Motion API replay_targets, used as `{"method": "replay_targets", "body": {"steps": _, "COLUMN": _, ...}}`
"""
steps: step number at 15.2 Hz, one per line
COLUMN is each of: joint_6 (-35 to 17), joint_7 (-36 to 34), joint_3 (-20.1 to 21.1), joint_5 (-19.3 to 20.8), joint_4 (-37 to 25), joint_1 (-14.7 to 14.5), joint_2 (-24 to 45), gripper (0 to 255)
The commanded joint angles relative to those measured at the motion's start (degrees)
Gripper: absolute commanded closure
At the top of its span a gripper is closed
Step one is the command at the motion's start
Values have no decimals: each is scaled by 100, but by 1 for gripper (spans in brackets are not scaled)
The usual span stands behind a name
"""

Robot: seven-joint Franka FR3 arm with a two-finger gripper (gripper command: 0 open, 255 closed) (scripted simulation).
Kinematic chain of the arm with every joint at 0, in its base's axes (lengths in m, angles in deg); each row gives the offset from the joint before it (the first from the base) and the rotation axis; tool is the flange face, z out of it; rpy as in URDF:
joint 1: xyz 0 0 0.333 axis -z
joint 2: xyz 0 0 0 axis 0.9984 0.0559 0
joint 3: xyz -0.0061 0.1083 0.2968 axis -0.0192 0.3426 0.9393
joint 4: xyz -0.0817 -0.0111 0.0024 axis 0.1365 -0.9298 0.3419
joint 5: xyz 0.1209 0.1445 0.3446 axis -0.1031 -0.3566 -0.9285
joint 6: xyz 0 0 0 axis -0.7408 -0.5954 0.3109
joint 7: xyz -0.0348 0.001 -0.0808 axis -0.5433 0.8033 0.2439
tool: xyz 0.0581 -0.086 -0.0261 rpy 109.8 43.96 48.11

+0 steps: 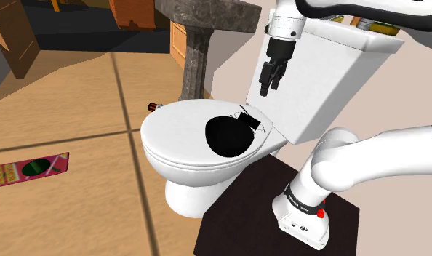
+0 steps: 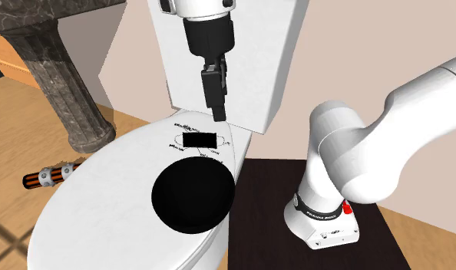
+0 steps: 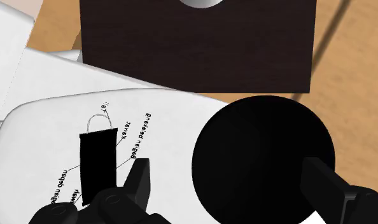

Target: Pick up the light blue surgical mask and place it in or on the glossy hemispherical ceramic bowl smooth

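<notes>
Mask point(image 3: 97, 167) black, merging with black bowl point(image 3: 264, 159) in shoulder view.

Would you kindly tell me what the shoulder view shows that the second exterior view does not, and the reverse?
The shoulder view adds a pink flat box on the wooden floor, with brown furniture beyond. The second exterior view adds the bare strip of lid between the black mask and the black bowl, which lie apart, and the flared foot of the stone pedestal. Both show the white toilet lid, the mask, the bowl, the gripper hanging above the lid, and the dark stand.
</notes>
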Motion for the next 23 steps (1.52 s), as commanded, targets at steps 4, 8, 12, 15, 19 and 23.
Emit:
{"method": "replay_targets", "body": {"steps": 4, "joint_6": -669, "joint_7": -99, "joint_3": 115, "joint_5": 310, "joint_4": 496, "joint_1": 89, "joint_2": 75, "gripper": 0}}
{"method": "replay_targets", "body": {"steps": 8, "joint_6": -1599, "joint_7": -293, "joint_3": 242, "joint_5": 761, "joint_4": 1059, "joint_1": 250, "joint_2": 318, "gripper": 0}}
{"method": "replay_targets", "body": {"steps": 12, "joint_6": -2566, "joint_7": -582, "joint_3": 348, "joint_5": 1290, "joint_4": 1488, "joint_1": 477, "joint_2": 742, "gripper": 0}}
{"method": "replay_targets", "body": {"steps": 15, "joint_6": -3300, "joint_7": -885, "joint_3": 428, "joint_5": 1767, "joint_4": 1704, "joint_1": 709, "joint_2": 1182, "gripper": 0}}
{"method": "replay_targets", "body": {"steps": 19, "joint_6": -4238, "joint_7": -1452, "joint_3": 559, "joint_5": 2568, "joint_4": 1825, "joint_1": 1127, "joint_2": 1921, "gripper": 0}}
{"method": "replay_targets", "body": {"steps": 23, "joint_6": -4768, "joint_7": -1815, "joint_3": 592, "joint_5": 3084, "joint_4": 1866, "joint_1": 1398, "joint_2": 2389, "gripper": 0}}
